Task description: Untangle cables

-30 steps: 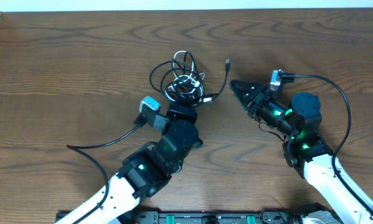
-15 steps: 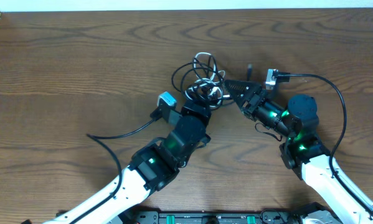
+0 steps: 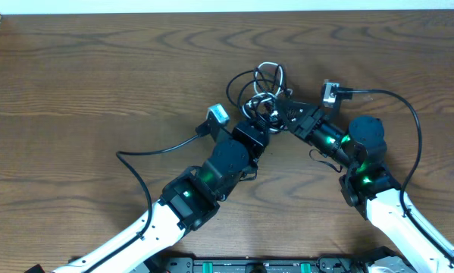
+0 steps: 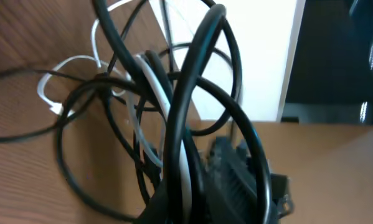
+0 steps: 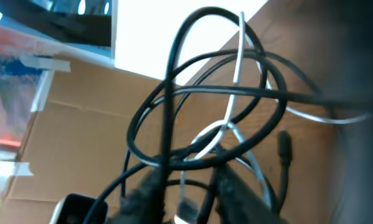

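The left gripper (image 3: 255,127) is squeezed tight on the cables (image 3: 260,83). In its wrist camera, black cords and one white cord (image 4: 154,93) run down into its tip at the bottom of the picture. From there the cords go up in big loops that cross over each other.

The right gripper (image 3: 282,113) points at the same bunch from the other side. Its tip is just beside the left one. In its own camera its two fingers (image 5: 142,190) look dark and fuzzy at the bottom, with a small gap between them. Some cords pass through that gap. I cannot tell if the fingers pinch them or only sit around them.

The cables are one messy bunch of black and white loops, all tangled together. From above, the bunch shows over the brown wooden table (image 3: 98,68), toward the far side, just past the two gripper tips. A small black plug (image 5: 286,148) sticks out at one side of the bunch.

A thick black wire (image 3: 158,148) runs from the left arm and hangs in the air beside it, well away from the bunch.
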Controlling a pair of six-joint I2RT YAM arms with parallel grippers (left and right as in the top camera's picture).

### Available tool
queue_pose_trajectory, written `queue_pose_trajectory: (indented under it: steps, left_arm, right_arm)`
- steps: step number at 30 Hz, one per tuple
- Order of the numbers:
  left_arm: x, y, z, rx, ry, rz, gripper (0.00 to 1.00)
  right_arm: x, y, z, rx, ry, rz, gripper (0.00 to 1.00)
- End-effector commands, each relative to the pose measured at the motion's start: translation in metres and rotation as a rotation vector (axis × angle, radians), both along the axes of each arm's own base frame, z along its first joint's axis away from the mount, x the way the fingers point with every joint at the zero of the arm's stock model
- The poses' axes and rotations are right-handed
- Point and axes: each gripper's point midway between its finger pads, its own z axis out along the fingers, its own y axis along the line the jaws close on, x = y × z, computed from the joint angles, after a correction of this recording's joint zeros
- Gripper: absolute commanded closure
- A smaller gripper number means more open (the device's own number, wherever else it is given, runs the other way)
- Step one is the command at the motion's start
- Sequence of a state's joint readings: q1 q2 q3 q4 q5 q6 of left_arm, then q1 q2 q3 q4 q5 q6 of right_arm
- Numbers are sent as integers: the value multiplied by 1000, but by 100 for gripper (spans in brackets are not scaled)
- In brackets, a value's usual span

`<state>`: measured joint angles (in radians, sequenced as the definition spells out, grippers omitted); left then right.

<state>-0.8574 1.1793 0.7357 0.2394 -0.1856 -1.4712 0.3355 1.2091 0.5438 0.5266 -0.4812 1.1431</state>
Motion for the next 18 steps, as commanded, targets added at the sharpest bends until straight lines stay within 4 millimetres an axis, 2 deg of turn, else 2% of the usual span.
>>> queue_pose_trajectory:
  steps: [1,2,5,7,11,13,16,18]
  left_arm:
    - [-10,-13,4,71,-62,-122,91]
    - [-11,-14,3,94,-77,-139,89]
    - [-15,-15,-4,196,-120,-198,82]
    - [-19,-12,-17,275,-114,-224,74]
    - [-30,2,-55,445,-31,-275,72]
    - [-38,12,-73,510,35,-287,74]
    - [-48,32,-99,614,131,-282,92]
    - [-55,46,-112,680,183,-272,92]
  right_arm:
    - [8,-5,5,-34,-46,-43,94]
    - [9,-6,4,-42,-50,-56,99]
    - [12,-11,4,-48,-55,-72,99]
    - [15,-16,4,-48,-56,-86,99]
    - [22,-30,4,-49,-53,-123,99]
    - [24,-36,4,-48,-52,-132,99]
    - [27,-44,3,-48,-48,-148,99]
    - [28,-48,3,-47,-47,-153,99]
